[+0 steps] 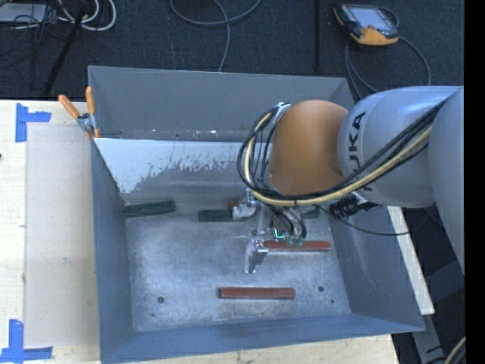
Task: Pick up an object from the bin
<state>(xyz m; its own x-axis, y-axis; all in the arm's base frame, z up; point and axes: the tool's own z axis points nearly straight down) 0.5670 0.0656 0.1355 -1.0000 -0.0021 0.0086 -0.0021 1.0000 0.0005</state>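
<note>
My gripper point(255, 243), low in the bin point(151, 279) right of centre, at the left end of a reddish-brown stick point(307, 244); whether it is wide or narrow I cannot tell. Risk: a grip this near the end may let the stick pivot out. Arm point(394, 158) enters from the right, wrist turned down.
</note>
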